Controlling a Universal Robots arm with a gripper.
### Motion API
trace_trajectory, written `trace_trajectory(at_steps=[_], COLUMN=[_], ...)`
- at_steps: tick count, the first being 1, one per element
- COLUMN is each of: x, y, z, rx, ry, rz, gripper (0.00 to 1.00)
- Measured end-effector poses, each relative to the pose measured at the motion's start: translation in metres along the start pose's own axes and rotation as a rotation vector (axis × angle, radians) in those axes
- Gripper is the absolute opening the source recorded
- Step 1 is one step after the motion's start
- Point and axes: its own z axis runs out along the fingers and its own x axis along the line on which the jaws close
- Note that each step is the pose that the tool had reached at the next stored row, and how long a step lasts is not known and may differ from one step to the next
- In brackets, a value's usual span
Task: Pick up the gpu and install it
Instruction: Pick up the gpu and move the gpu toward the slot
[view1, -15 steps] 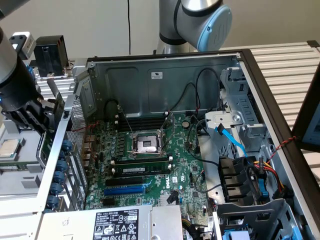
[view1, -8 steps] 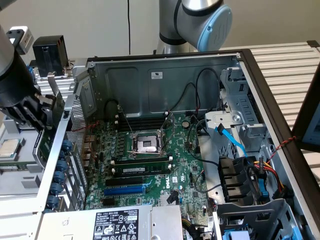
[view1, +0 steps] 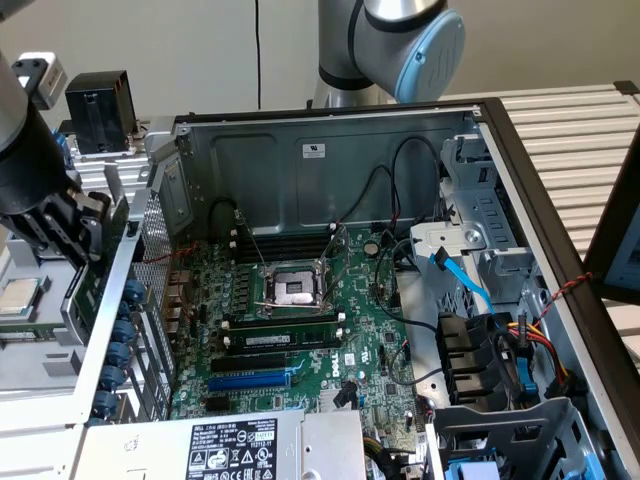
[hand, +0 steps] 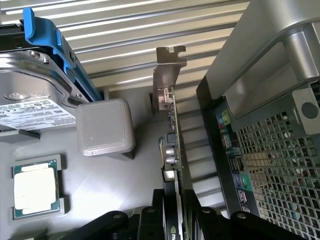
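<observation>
My gripper (view1: 82, 250) is shut on the gpu (view1: 88, 295), outside the open computer case (view1: 330, 150) at the exterior view's left, just beside the case's perforated rear wall (view1: 150, 290). The wrist view has the gpu (hand: 175, 150) edge-on between my black fingers (hand: 150, 222), its silver end bracket (hand: 167, 70) pointing away from the camera. The green board and small components show along its edge. The card stands over the grey tray surface (hand: 115, 180), next to the case's port panel (hand: 235, 165).
Inside the case lie the green motherboard (view1: 370, 330), CPU socket (view1: 295, 288), RAM sticks (view1: 280, 335), a blue slot (view1: 250, 380) and the power supply (view1: 230, 445). Cables and drive bays crowd its right side. Beside the card sit a hard drive (hand: 35, 100), a grey block (hand: 105, 127) and a loose CPU (hand: 35, 190).
</observation>
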Motion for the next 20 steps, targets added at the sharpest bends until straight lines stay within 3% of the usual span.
trace_trajectory(at_steps=[7, 13, 16, 20], x=[-0.0015, -0.0027, -0.0038, -0.0061], y=[-0.0005, -0.0011, -0.002, -0.004], z=[0.0001, -0.0007, -0.0025, -0.0082], rx=[0.0027, 0.0062, 0.0081, 0.0119], ry=[0.0068, 0.0172, 0.0241, 0.0377], rz=[0.009, 0.016, 0.018, 0.021], gripper=[0.3, 0.3, 0.3, 0.27])
